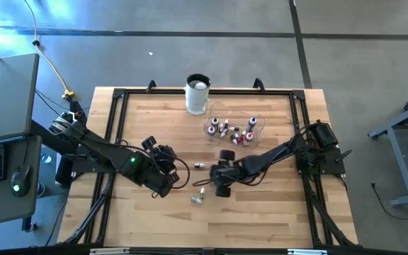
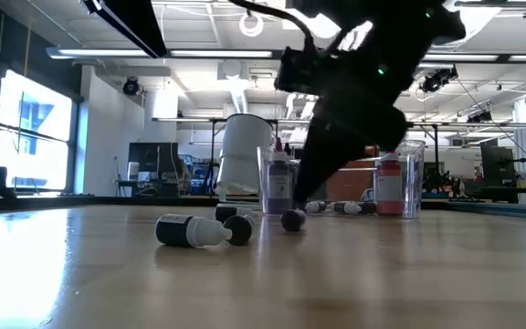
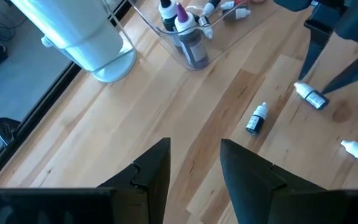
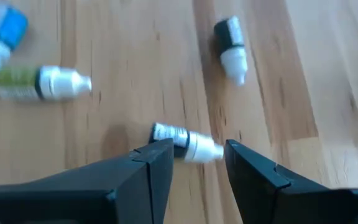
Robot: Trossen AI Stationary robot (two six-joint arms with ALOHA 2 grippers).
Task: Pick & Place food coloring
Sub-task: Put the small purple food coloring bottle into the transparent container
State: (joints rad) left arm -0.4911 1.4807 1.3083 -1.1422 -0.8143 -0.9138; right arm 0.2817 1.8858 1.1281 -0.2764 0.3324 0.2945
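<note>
Wooden table (image 1: pixel 261 219), bottle (image 4: pixel 185 143) flat, long axis crosswise between open, empty right tool (image 4: pixel 197 163)

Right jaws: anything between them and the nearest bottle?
Nothing: in the right wrist view the open right gripper already has the lying bottle between its tips, over bare wood.

A tall white plastic cup (image 1: pixel 197 94) stands at twelve o'clock on the pale wooden table (image 1: pixel 261 219); a clear bowl (image 1: pixel 213 132) sits near it at about four o'clock.

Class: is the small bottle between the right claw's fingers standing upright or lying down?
Lying down: the bottle rests on its side on the wooden table, between the open right claw.
</note>
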